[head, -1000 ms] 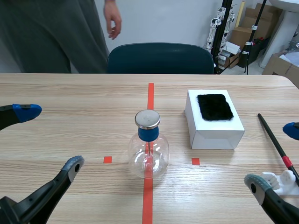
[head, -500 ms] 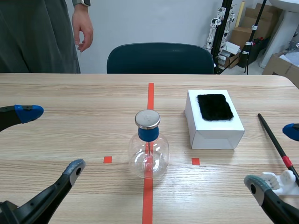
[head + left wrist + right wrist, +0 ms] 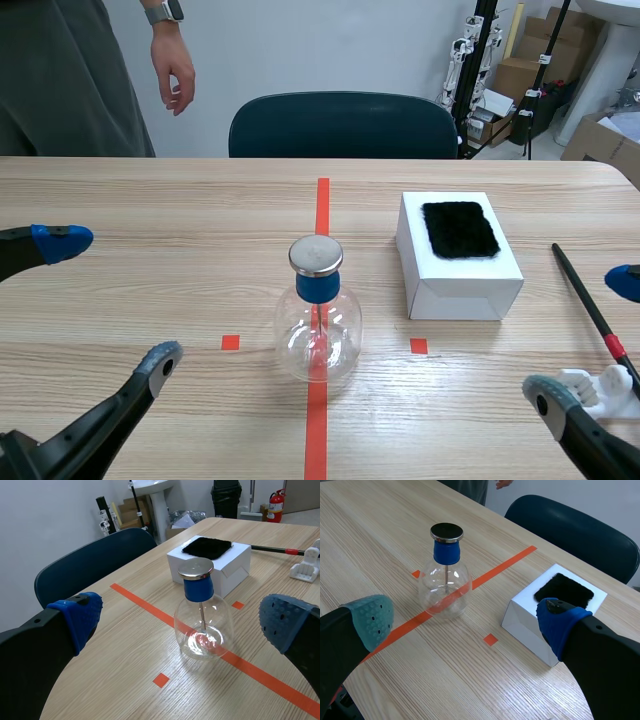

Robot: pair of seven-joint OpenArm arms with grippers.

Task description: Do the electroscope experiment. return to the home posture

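One glass electroscope flask (image 3: 318, 320), blue collar and metal cap, upright on the long tape line at mid-table. One white box (image 3: 455, 290) just to its right, one black fur pad (image 3: 459, 229) on top. One black rod (image 3: 590, 305) near the right edge, its near end by one white stand (image 3: 605, 390), close beside the right gripper (image 3: 585, 337). Left gripper (image 3: 110, 298) low at the opposite corner. Both spread wide, holding nothing. One chair (image 3: 343, 125) and a person's hand (image 3: 175, 80) beyond the far edge.

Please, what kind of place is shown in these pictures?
Probably a robotics lab or test room: a wooden table marked with orange-red tape, a glass electroscope flask set out on it, and cardboard boxes and equipment stands by the back wall.
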